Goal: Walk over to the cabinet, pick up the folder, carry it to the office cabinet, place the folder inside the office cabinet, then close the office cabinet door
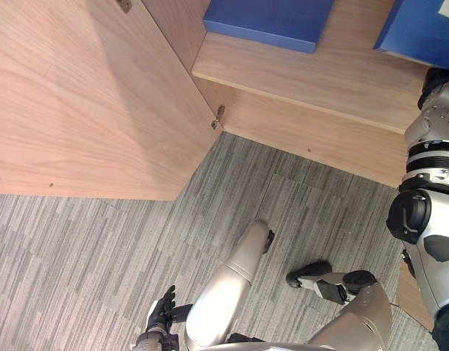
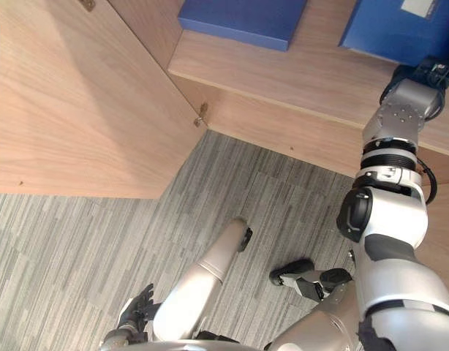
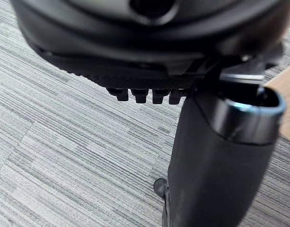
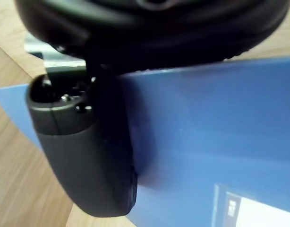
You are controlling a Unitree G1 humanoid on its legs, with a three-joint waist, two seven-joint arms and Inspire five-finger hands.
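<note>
Grey carpet floor [image 1: 78,241] below a wooden shelf [image 1: 319,73]. We find the right hand [image 2: 433,72] raised, thumb against the blue folder [image 2: 393,33] on that shelf; its white label [image 4: 258,210] is unreadable. Left hand [image 1: 160,313] low, fingers [image 3: 140,96] released.

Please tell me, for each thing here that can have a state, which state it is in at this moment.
cabinet door: open, swung wide.
left folder: lying flat on the shelf, nothing touching it.
right folder: at the shelf, with the thumb of the right hand against its blue face; whether it is gripped cannot be told.
left hand: open, hanging low over the carpet, holding nothing.
</note>
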